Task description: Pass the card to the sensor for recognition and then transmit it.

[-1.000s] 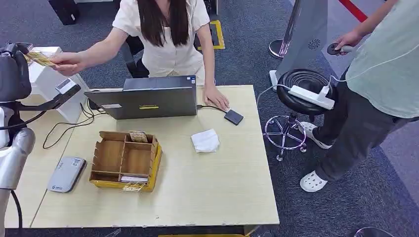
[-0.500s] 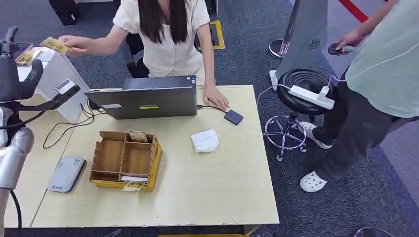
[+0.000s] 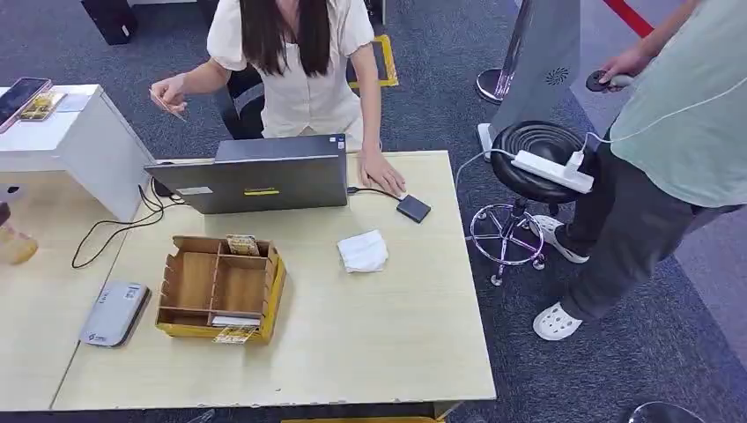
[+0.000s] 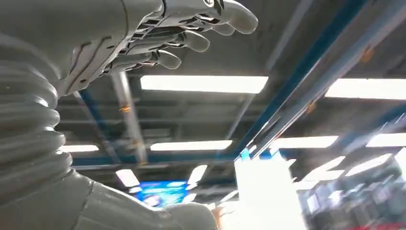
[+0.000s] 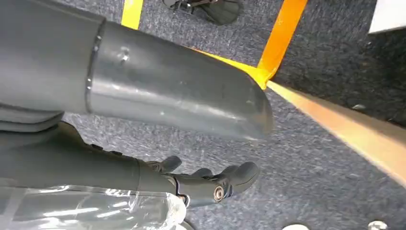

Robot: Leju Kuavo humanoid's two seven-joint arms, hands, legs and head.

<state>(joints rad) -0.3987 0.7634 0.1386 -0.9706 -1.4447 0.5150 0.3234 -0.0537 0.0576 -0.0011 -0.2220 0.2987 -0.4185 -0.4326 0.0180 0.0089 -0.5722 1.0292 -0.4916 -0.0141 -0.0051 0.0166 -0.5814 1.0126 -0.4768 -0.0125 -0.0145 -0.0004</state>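
Left hand (image 4: pixel 158 38) raised toward ceiling lights, fingers (image 4: pixel 191 40) loosely curled, empty

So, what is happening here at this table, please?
A seated person's hand holds the card up beside the laptop; their other hand rests on the table by a small black device. The robot's left hand is raised toward the ceiling lights, holding nothing. Its right hand hangs over the carpet, also holding nothing. The grey card reader lies beside the cardboard tray.
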